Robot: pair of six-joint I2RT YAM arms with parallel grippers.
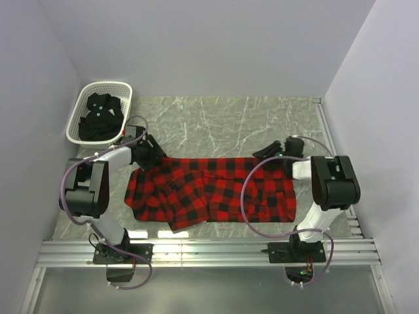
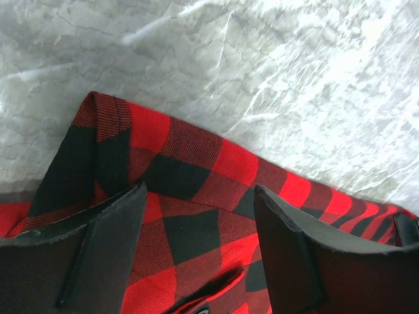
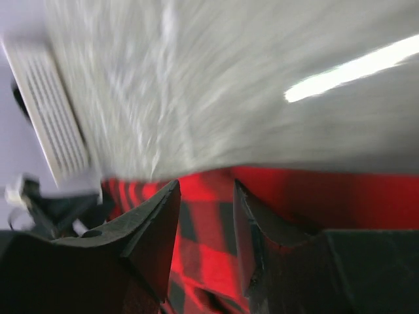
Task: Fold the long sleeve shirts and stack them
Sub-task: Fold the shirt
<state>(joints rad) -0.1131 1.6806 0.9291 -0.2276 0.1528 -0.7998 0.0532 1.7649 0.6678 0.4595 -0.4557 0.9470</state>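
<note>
Top external: flannel (image 1: 216,190) partly folded, black shirt (image 1: 99,118) in basket (image 1: 108,85); left gripper (image 2: 200,190) wide, right gripper (image 3: 206,186) narrower, both empty.

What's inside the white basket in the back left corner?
A crumpled black shirt with small pale buttons fills the white basket. The basket's floor and anything beneath the shirt are covered, so more could be hidden.

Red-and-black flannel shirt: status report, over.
Left fingers open over far-left corner of red-and-black check flannel shirt. Right fingers at far-right edge, grip unclear, view blurred. Flannel partly folded, not stacked. Plain black shirt in white plastic lattice basket.
</note>
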